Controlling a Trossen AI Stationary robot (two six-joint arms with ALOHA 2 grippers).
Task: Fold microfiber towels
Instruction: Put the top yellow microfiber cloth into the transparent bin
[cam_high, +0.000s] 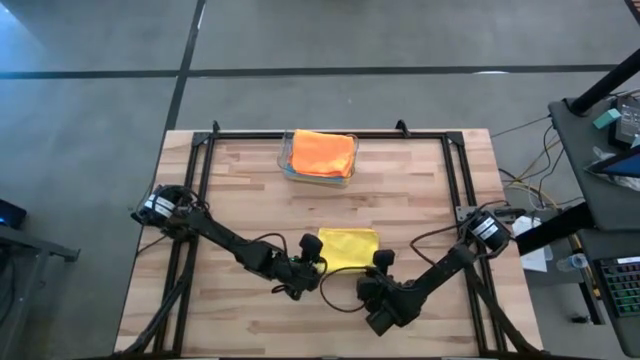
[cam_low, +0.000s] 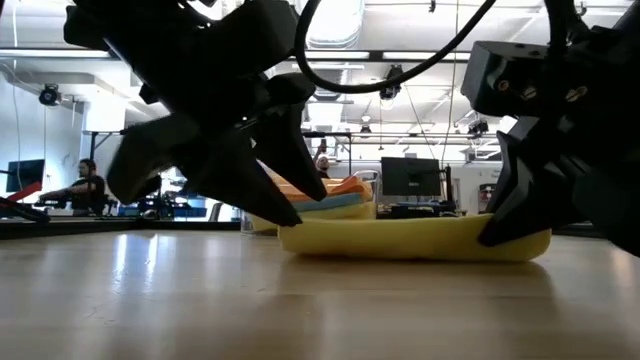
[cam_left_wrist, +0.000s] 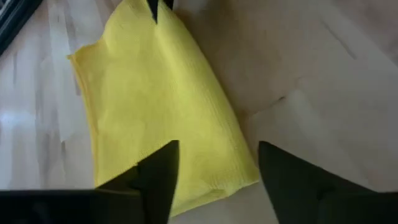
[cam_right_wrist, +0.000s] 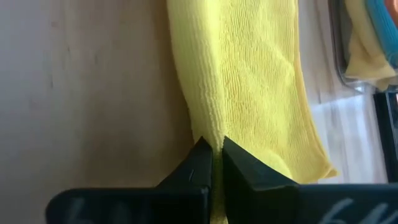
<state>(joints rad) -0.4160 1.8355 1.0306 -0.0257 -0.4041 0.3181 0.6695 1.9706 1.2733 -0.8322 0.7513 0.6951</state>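
A yellow microfiber towel (cam_high: 348, 248) lies folded and flat on the wooden table, near the middle. My right gripper (cam_right_wrist: 214, 146) is shut on its near right corner (cam_high: 376, 262). My left gripper (cam_left_wrist: 214, 168) stands open at the towel's near left corner (cam_high: 322, 262); one finger is over the cloth and the other over bare wood. In the low view the towel (cam_low: 415, 238) rests on the table with a gripper at each end. More towels, an orange one (cam_high: 322, 152) on top, lie stacked in a clear bin (cam_high: 290, 170) at the far side. My right gripper pinches the towel's thick folded edge (cam_right_wrist: 208, 127) between its two fingers, at the near right corner. The fingers slant down from the table's near right side and point along that edge. The rest of the towel lies flat on the table. My left gripper: I cannot tell whether its finger (cam_left_wrist: 158, 177) over the cloth touches the towel.
The bin stands near the table's far edge, well behind the yellow towel. A black metal frame (cam_high: 205, 170) runs along the table's left, right and far sides. Bare wood lies between the towel and the bin, and to the left and right of both arms.
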